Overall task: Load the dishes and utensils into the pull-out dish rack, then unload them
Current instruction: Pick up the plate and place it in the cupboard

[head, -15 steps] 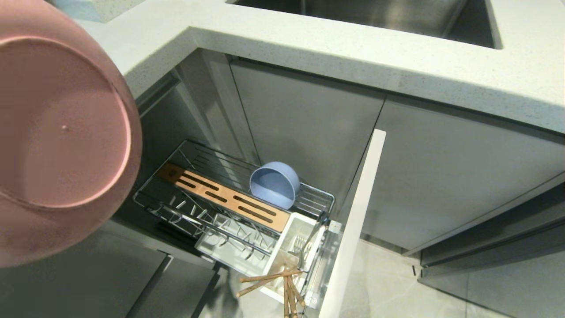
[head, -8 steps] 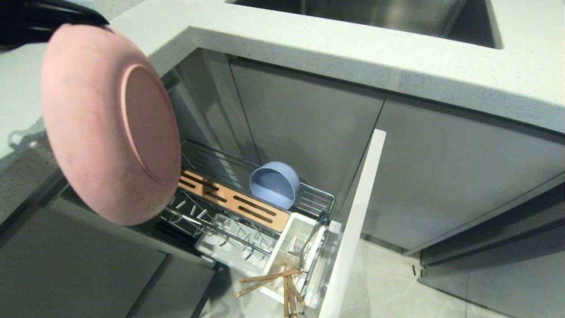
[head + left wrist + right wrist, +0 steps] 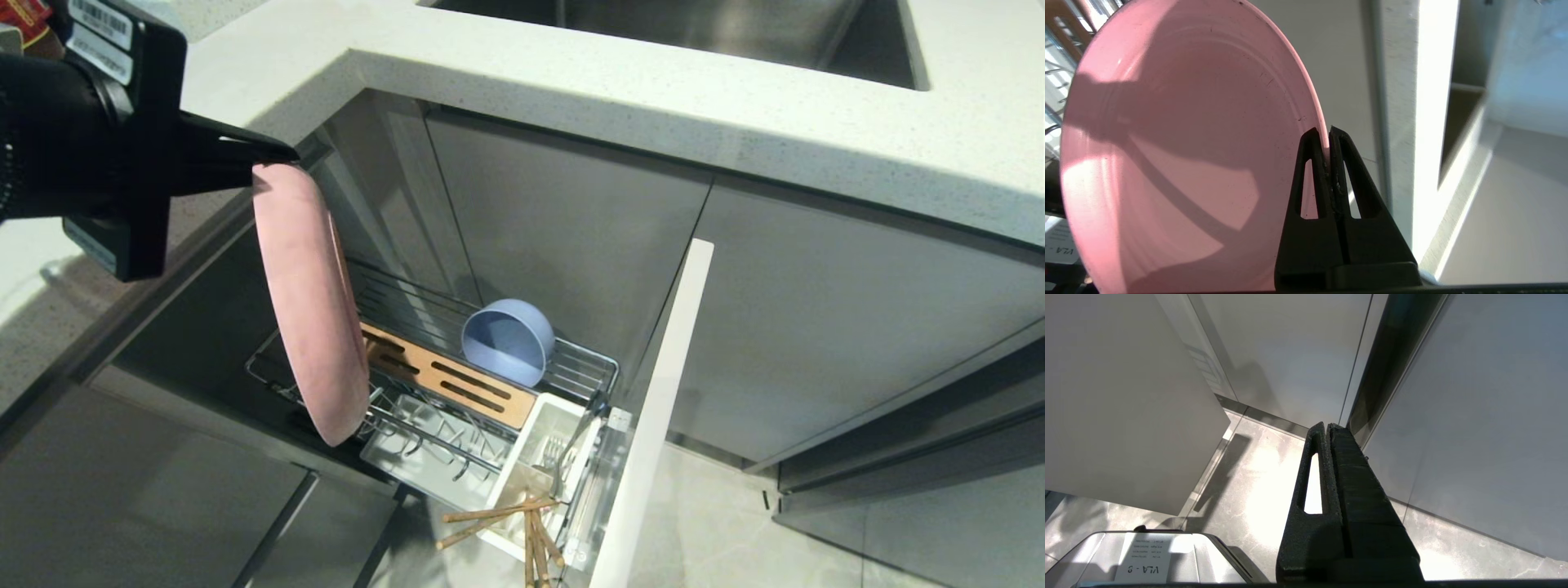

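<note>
The left gripper (image 3: 273, 155) is reaching in from the upper left of the head view, its fingers (image 3: 1312, 163) pinching the rim of the pink plate (image 3: 310, 302). The plate is hanging on edge, nearly vertical, above the left end of the pulled-out rack (image 3: 588, 363) — its lower edge is overlapping the plate prongs (image 3: 424, 437) in the picture, though contact cannot be told. In the left wrist view the plate's hollow face (image 3: 1180, 155) is filling about the left half of the picture. The blue bowl (image 3: 508, 339) is lying tipped on its side on the rear wires, just behind the slotted wooden strip (image 3: 445, 380). The white cup (image 3: 535, 465) at the rack's front end is holding the fork (image 3: 555, 453) and the chopsticks (image 3: 498, 523), whose ends are sticking out over the floor. The pale door front (image 3: 653, 416) is standing edge-on, right of the cup. The right gripper (image 3: 1327, 430) — fingers pressed together, holding nothing — is hanging above the floor beside grey cabinet panels.
</note>
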You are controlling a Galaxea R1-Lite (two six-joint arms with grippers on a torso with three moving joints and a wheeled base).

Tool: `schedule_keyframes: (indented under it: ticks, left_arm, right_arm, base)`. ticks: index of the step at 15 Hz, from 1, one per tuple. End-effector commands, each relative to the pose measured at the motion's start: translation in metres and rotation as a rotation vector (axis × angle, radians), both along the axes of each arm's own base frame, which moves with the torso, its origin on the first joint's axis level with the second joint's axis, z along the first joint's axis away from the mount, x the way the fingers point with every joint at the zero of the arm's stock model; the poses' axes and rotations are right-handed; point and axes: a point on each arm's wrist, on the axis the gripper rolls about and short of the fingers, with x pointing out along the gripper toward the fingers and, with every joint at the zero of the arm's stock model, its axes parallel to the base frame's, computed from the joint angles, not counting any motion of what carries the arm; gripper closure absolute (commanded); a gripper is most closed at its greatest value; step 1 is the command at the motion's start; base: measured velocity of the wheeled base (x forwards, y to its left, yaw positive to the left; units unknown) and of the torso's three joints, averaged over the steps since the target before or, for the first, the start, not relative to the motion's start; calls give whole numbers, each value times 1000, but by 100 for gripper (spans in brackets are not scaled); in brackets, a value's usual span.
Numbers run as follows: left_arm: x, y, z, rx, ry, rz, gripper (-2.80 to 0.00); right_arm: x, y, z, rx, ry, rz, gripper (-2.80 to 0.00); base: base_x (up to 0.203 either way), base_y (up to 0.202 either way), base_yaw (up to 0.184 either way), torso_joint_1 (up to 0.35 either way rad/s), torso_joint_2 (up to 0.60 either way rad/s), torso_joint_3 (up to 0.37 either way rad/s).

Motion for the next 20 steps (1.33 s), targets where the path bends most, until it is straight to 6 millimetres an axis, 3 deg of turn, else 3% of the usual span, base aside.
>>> schedule_keyframes:
  ticks: [1, 7, 13, 20]
  left_arm:
    - [2, -6, -10, 15, 26, 17, 0]
    - [9, -36, -29, -11, -27, 183, 0]
    - [19, -47, -56, -84, -71, 233, 0]
    - [32, -61, -90, -32, -26, 322, 0]
  right_arm:
    - [0, 0, 0, 0, 0, 0, 0]
    - [0, 0, 0, 0, 0, 0, 0]
    - [0, 0, 0, 0, 0, 1, 0]
    - [0, 0, 0, 0, 0, -2, 0]
  base:
    - [0, 0, 0, 0, 0, 0]
    - [0, 0, 0, 0, 0, 0]
    - [0, 0, 0, 0, 0, 0]
    - [0, 0, 0, 0, 0, 0]
